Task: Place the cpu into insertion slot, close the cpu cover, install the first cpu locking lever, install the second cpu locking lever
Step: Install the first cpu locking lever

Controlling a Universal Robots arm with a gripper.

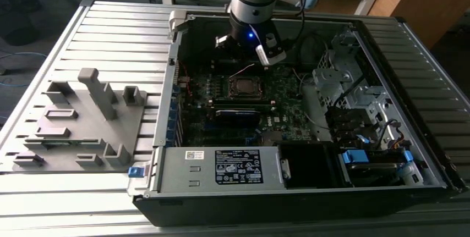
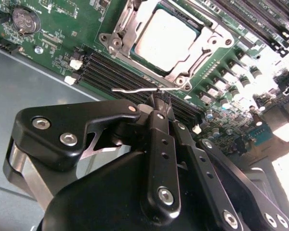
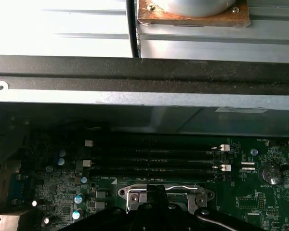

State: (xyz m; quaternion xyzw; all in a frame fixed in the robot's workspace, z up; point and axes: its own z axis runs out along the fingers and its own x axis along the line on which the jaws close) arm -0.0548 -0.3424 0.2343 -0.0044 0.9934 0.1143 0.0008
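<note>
The cpu (image 2: 166, 38) lies flat in the insertion slot (image 1: 245, 86), its silvery face showing. Around it lies the cpu cover (image 2: 208, 42), folded down as a metal frame. A thin wire locking lever (image 2: 130, 90) stands out beside the socket, over the black memory slots. My gripper (image 2: 160, 98) is shut on this lever, with the wire passing between its fingertips. In the exterior view my gripper (image 1: 248, 64) hangs inside the open computer case, just behind the socket. The first wrist view shows my gripper (image 3: 156, 193) right over the socket's frame (image 3: 135, 195).
Long black memory slots (image 2: 111, 72) run beside the socket, and a coin battery (image 2: 25, 20) sits past them. The case holds a power supply (image 1: 235, 165) at the front and a drive cage (image 1: 353, 94) on the exterior view's right. A grey fixture (image 1: 81, 121) stands outside on the left.
</note>
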